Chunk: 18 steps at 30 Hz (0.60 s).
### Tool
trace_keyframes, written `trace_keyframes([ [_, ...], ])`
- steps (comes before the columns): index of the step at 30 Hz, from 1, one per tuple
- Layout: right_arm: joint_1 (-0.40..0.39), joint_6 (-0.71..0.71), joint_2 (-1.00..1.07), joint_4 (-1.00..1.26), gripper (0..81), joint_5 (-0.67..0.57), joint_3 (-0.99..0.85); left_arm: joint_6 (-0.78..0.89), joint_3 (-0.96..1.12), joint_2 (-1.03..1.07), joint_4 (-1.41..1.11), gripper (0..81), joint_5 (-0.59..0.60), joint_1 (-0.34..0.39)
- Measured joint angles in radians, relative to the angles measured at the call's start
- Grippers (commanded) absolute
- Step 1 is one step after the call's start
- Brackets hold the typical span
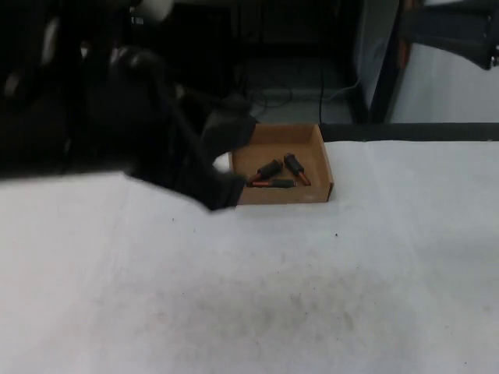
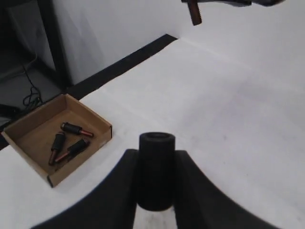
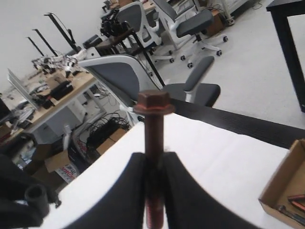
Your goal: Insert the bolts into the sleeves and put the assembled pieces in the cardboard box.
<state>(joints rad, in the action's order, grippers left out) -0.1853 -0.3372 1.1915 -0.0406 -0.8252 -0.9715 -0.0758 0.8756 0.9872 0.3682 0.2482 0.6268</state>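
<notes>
In the left wrist view my left gripper (image 2: pixel 156 158) is shut on a black sleeve (image 2: pixel 156 167), held upright above the white bench. My right gripper (image 3: pixel 153 160) is shut on a copper bolt (image 3: pixel 153 119) with its hex head up. That bolt (image 2: pixel 194 12) also hangs high over the bench, far from the sleeve. The cardboard box (image 1: pixel 321 160) sits at the back middle of the bench and holds three assembled pieces (image 1: pixel 270 169). The left arm (image 1: pixel 156 117) looms dark at the left, overlapping the box's left side.
White cloth (image 1: pixel 273 296) covers the bench in front of and to the right of the box. The bench's dark back edge (image 1: pixel 413 131) runs just behind the box. Office chairs (image 3: pixel 190 90) and desks stand in the room beyond.
</notes>
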Motion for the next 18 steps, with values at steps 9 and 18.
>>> trace_keyframes([
  [9,-0.18,-0.046,0.0,0.182,0.3,0.022,0.05,0.107,-0.392,-0.052,-0.568,0.8,-0.01,0.0],
  [18,-0.364,-0.003,-0.015,0.526,0.3,0.128,0.303,0.114,-0.52,-0.084,-0.786,0.8,-0.005,0.0],
])
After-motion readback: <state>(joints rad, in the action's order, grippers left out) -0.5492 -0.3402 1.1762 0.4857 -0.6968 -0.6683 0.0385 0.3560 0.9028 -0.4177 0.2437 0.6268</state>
